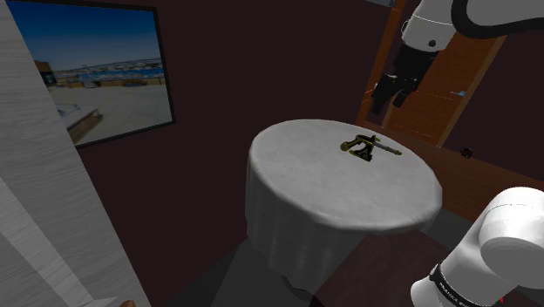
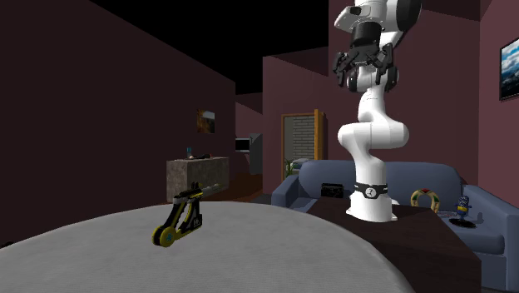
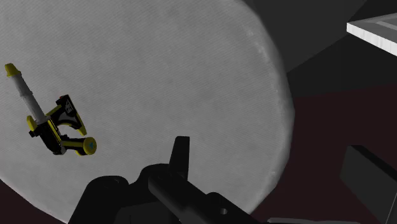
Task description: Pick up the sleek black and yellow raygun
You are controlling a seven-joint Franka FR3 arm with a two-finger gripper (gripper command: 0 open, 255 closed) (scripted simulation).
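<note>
One raygun [image 1: 370, 148] is all I have on the round desk [image 1: 305, 196], which is draped in a pale grey cloth hanging down over its sides. In the shoulder view the gun stands on the far part of the top, toward that view's right. Through the wrist camera the raygun [image 3: 54, 121] shows a black body with yellow trim, a pale barrel ending in a yellow tip and a yellow-capped grip, standing upright on the desk [image 3: 178, 76], off to one side of the finger [image 3: 181, 153]. The hand [image 1: 390, 98] hangs high above the desk's far edge, well apart from the gun and holding nothing; its fingers look spread apart, though that view is dim. From the second exterior view, the raygun [image 2: 179, 223] sits in the foreground on the desk [image 2: 274, 250], with the hand [image 2: 363, 73] raised well above it and a blue sofa [image 2: 399, 187] behind.
</note>
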